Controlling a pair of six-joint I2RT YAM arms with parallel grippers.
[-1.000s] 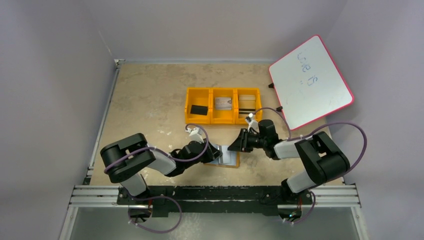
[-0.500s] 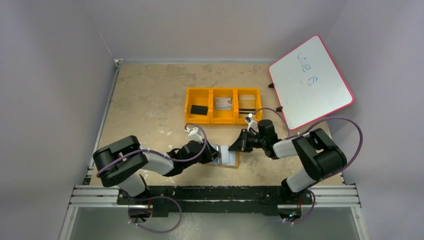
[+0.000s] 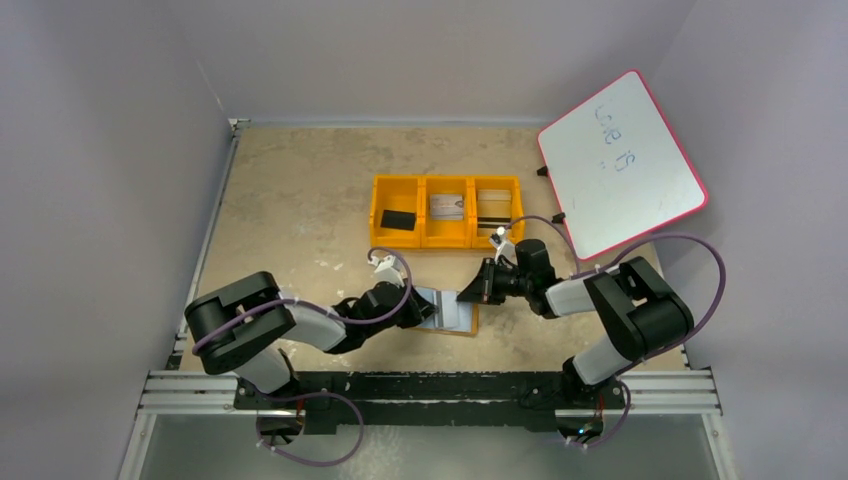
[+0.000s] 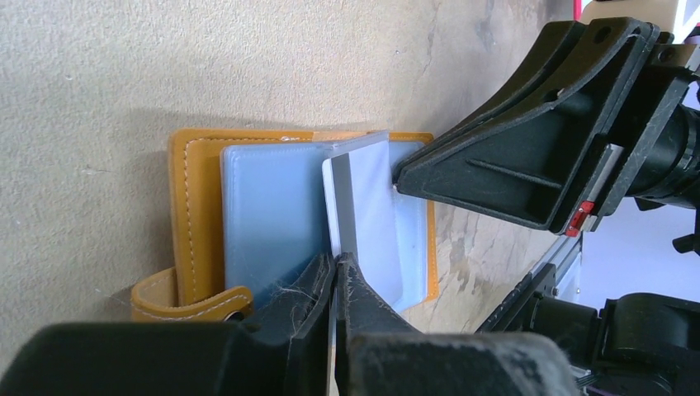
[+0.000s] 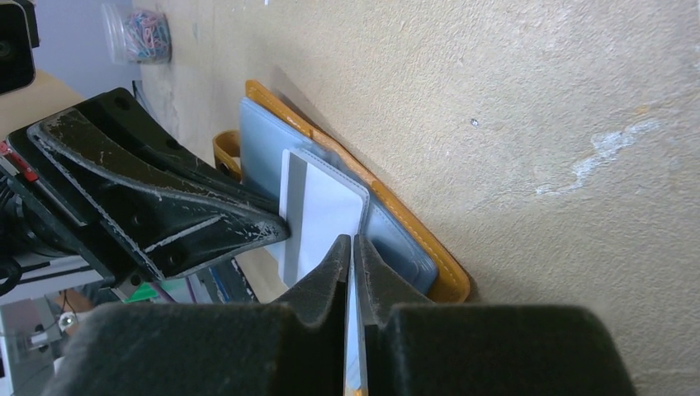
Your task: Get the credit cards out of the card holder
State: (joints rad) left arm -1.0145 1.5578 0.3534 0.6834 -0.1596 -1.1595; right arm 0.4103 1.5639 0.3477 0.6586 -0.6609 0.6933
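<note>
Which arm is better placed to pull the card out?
Left, probably: the left gripper is shut on the edge of the card, while the right gripper clamps a sleeve of the card holder, steadying it.

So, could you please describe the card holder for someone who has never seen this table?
Start at the orange three-compartment tray in the middle of the table; on its near side, the card holder lies open between the tips of the left gripper and the right gripper. It alone is tan with pale blue-grey pockets, a pale credit card sticking out.
</note>
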